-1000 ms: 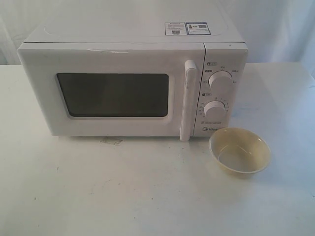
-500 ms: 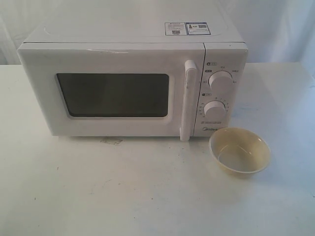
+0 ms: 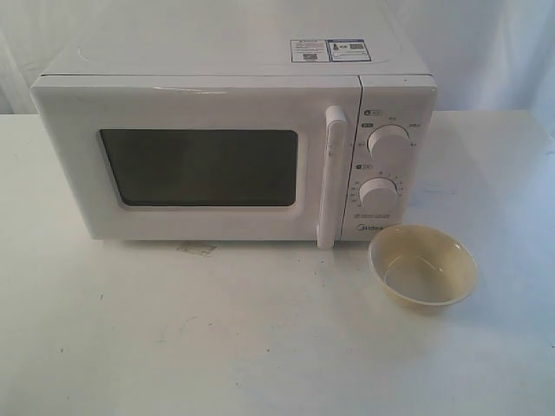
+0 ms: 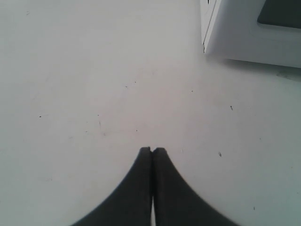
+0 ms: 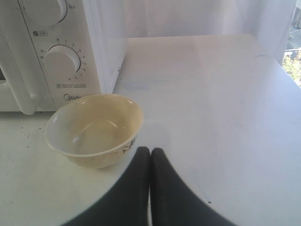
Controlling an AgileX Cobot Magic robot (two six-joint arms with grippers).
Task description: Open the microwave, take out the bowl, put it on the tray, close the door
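The white microwave stands at the back of the table, and its door with the dark window and vertical bar handle is closed. An empty cream-yellow bowl sits on the table in front of the knob panel; the right wrist view shows the bowl too. My right gripper is shut and empty, raised well short of the bowl. My left gripper is shut over bare table well away from the microwave. Neither gripper appears in the exterior view. No tray is in view.
A white table carries everything, with a white curtain behind it. A small stain marks the table below the door. The table's far edge shows in the right wrist view.
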